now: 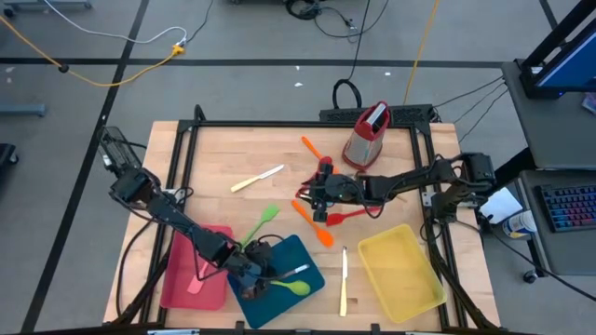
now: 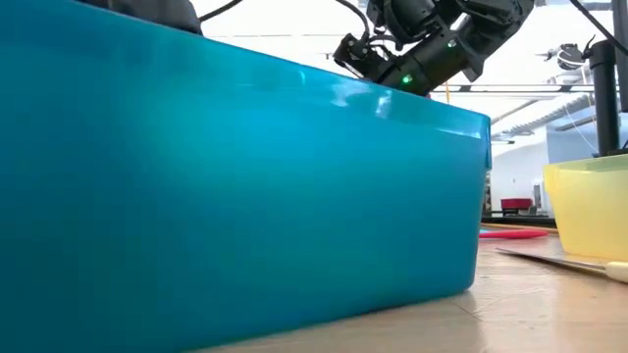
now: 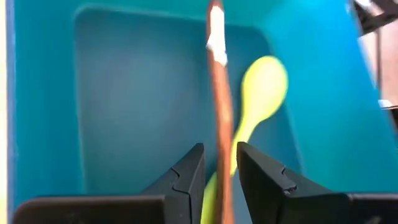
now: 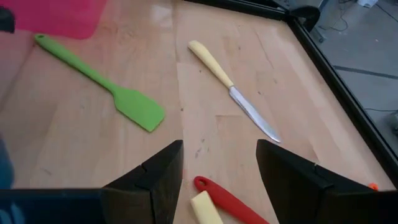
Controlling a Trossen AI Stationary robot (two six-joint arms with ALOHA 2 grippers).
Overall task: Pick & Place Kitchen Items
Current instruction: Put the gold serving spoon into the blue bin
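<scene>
**Carefully now: risk of dragging the utensil back out of the tray**

Hovers over the blue tray [image 3: 124, 93], at about 6 o'clock on the table: left gripper [image 3: 221, 155], parted only a little, flanking the brown-handled utensil [image 3: 219, 93] with a sliver of gap on one side at least. Hard to say whether resting on the tray floor or propped off it.

Likely trouble, as a judgement:
- Lifting away with so narrow a gap, catching the handle on a pad and carrying it out over the rim.
- Letting go with the handle propped, so dropping it across the green spoon [image 3: 264, 87] already lying in the tray, or bouncing it toward the wall.
- Pulling back low and nudging the tray itself.

Safer: spreading wider first, then rising straight up.

Orientation: long axis running straight out ahead of the gripper, in line with it; from above, lying roughly 9 to 3, handle at the gripper, pale tip toward 3 o'clock. Beside it, green spoon angled a little, bowl toward 4.

Waits near table centre, half open above a red handle [image 4: 230, 200]: right gripper [image 4: 219, 149].
</scene>
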